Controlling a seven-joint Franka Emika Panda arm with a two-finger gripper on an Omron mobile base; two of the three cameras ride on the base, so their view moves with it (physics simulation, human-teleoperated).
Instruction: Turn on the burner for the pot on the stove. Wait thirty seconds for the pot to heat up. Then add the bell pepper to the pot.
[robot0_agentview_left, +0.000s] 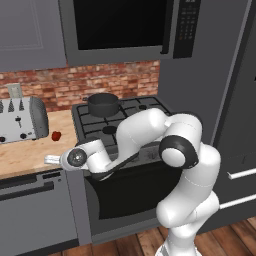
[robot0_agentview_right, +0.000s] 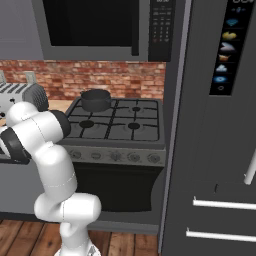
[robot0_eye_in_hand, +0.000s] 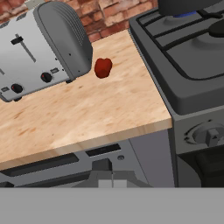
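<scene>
Overhead, a black microwave (robot0_agentview_left: 120, 25) hangs at the top of the left base view, above a red brick wall (robot0_agentview_left: 80, 85) that runs behind the wooden worktop (robot0_agentview_left: 30, 150) and the stove (robot0_agentview_left: 100, 125). The worktop fills the left of that view, with a grey dishwasher (robot0_agentview_left: 30, 190) under its front edge and a wood-plank floor (robot0_agentview_left: 130, 245) along the bottom. A tall dark fridge (robot0_agentview_right: 220, 150) with pale bar handles takes up the right side of the right base view.

The pot (robot0_agentview_left: 103, 104) stands on the stove's rear left burner, in the upper middle of the left base view; in the hand view a little blue shows beneath it at the top right. The front burners (robot0_agentview_right: 133, 126) lie bare under their grates. A row of knobs (robot0_agentview_right: 115, 156) crosses the stove's front panel above the dark oven door.

The pepper (robot0_eye_in_hand: 103, 68) lies on the worktop in the upper middle of the hand view, just beside the silver toaster (robot0_eye_in_hand: 39, 48), between it and the stove's edge.

The arm bends low to the left in the left base view, and the fingers (robot0_eye_in_hand: 106, 165) at the bottom of the hand view are closed with nothing between them, out in front of the worktop's front edge.
</scene>
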